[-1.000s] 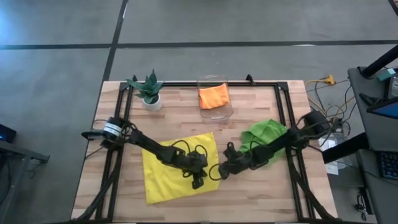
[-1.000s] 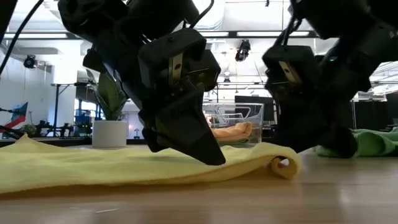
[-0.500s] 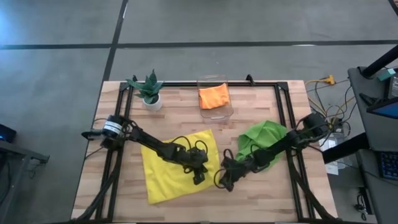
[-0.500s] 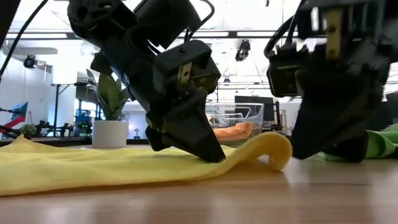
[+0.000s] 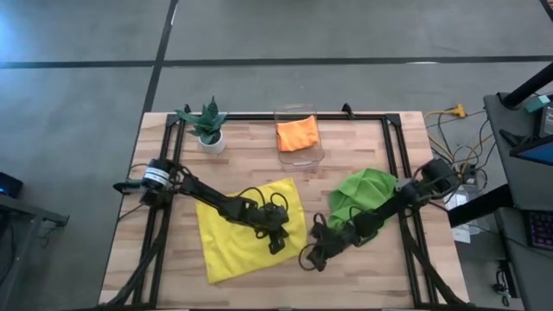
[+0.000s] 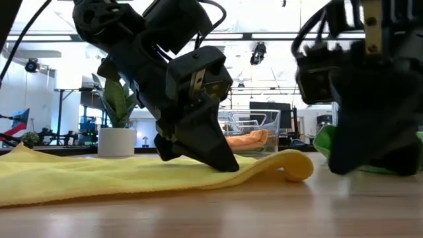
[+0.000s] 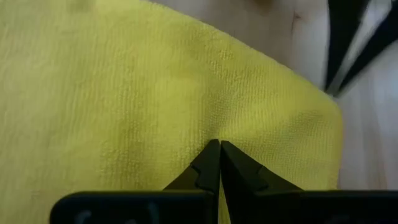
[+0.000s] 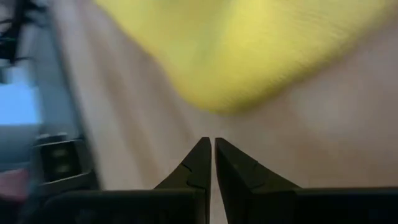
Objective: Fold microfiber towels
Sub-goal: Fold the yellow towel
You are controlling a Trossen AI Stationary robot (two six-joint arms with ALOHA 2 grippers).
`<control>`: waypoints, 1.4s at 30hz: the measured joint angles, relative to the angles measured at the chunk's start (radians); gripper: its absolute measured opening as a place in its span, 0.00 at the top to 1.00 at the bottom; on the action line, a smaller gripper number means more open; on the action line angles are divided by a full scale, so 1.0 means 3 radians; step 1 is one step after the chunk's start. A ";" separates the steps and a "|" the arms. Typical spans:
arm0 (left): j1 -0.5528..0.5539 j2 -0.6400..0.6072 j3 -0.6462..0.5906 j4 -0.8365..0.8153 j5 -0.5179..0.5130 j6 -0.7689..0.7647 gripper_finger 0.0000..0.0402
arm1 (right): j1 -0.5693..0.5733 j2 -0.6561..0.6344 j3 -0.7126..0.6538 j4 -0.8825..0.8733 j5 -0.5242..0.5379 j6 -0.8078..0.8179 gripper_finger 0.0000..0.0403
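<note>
Two dark arms reach over the big wooden table. Biggest of the cloths is the yellow towel, lying spread out flat on the near left part of the table, with its right corner curled up a little. Next is the green towel, bunched in a heap to the right, partly under the right arm. Then comes the clear bin at the far edge, with the orange towel folded inside it, and the little potted plant at the far left.

Smaller again are the two tools. The left gripper has its fingers pressed together, and the tip pushes down on the yellow towel near its right edge — it pins the cloth, it does not pinch it. The right gripper is pressed together too, with nothing in it, on bare wood just beside the towel's near right corner.

I think the towel is soft, light and floppy, so it will sag and slide if pulled. A good place to grab looks like that curled corner — it stands up off the wood, so a finger could slip under it.
</note>
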 joint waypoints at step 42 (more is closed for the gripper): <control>-0.0200 0.0032 -0.0046 0.0416 0.0202 -0.0107 1.00 | -0.0348 0.0808 0.0939 -0.0338 0.0707 -0.0322 0.96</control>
